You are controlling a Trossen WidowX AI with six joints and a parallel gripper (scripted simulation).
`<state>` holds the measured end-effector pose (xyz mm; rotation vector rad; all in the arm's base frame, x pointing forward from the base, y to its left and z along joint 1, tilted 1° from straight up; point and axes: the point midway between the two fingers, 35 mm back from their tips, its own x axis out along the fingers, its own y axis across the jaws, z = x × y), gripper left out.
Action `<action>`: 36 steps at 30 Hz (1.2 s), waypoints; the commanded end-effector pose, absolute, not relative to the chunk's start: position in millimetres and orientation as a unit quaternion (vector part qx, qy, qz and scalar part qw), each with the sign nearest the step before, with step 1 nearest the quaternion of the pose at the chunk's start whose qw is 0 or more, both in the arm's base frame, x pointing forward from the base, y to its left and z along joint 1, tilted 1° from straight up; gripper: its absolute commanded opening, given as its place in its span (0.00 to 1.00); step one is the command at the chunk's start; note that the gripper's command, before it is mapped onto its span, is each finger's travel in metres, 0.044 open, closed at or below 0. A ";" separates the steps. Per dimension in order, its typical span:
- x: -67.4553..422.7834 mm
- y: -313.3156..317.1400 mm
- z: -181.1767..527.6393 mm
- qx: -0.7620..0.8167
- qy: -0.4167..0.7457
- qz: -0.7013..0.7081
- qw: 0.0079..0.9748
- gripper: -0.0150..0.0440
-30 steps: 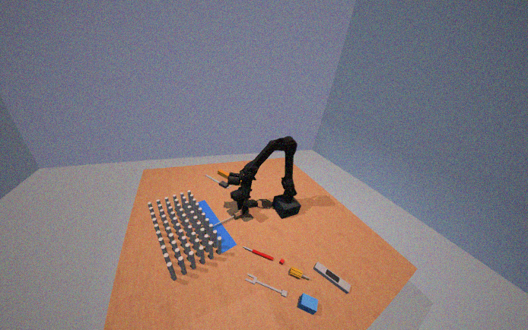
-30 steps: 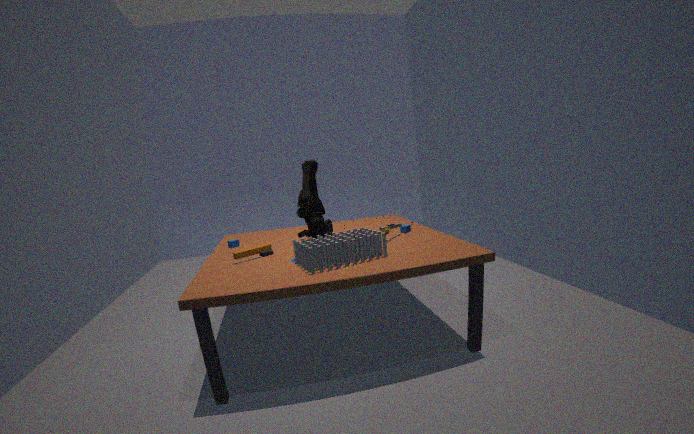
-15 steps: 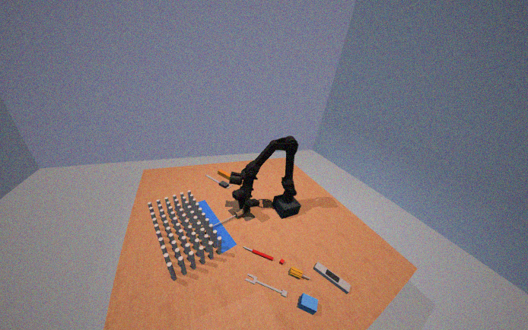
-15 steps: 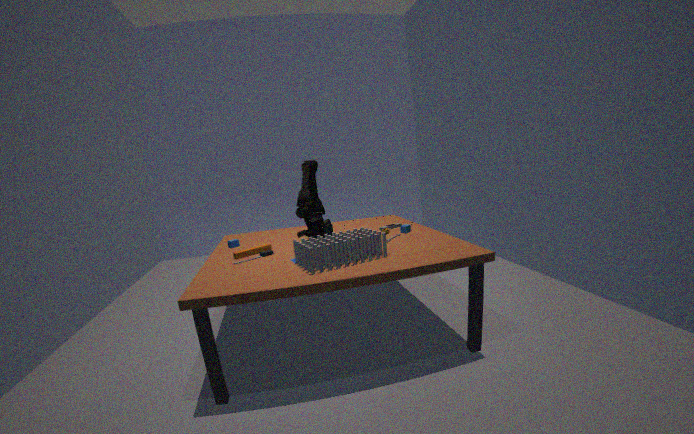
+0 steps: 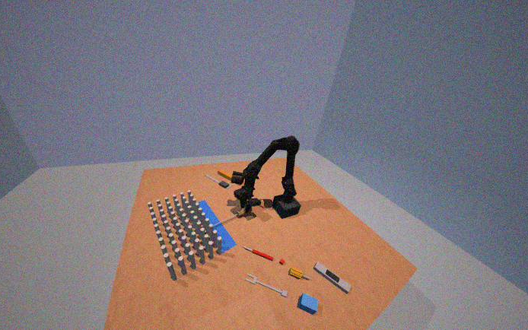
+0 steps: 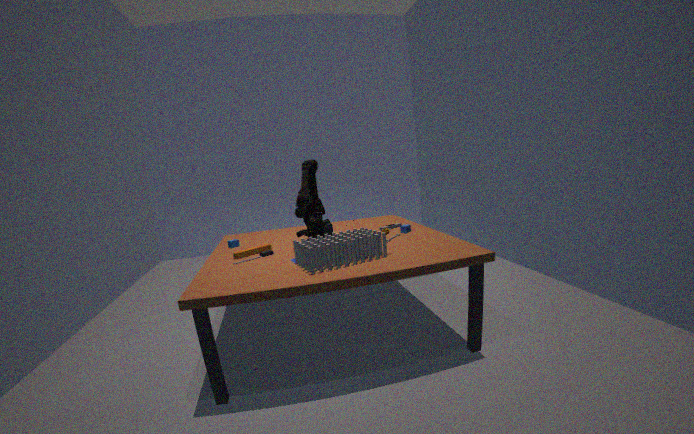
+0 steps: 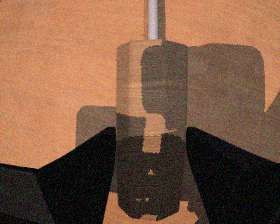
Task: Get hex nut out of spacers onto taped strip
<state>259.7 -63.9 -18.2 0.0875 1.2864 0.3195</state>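
Observation:
My gripper point(image 5: 243, 211) point(image 7: 151, 135) is shut on the pale wooden handle point(image 7: 130, 85) of a tool, low over the table between the arm's base and the tape. The tool's thin metal shaft point(image 5: 226, 220) point(image 7: 152, 20) reaches out over the blue taped strip point(image 5: 227, 241) to the front edge of the field. Its far end is hidden at the front row, so I cannot tell whether it is between spacers. The grey spacers point(image 5: 171, 271) point(image 6: 339, 252) stand upright in rows. I cannot make out the hex nut in any view.
A black-handled thin tool point(image 5: 224, 184) point(image 6: 266, 253) and an orange bar point(image 5: 224, 174) point(image 6: 252, 251) lie beyond the arm. On the other side lie a red tool point(image 5: 262, 255), a red cube point(image 5: 281, 261), a yellow-handled tool point(image 5: 296, 273), a fork point(image 5: 270, 286), a grey bar point(image 5: 341, 283) and a blue block point(image 5: 307, 303).

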 end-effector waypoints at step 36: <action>242.6 -67.7 6.9 0.041 0.596 0.150 0.788 0.25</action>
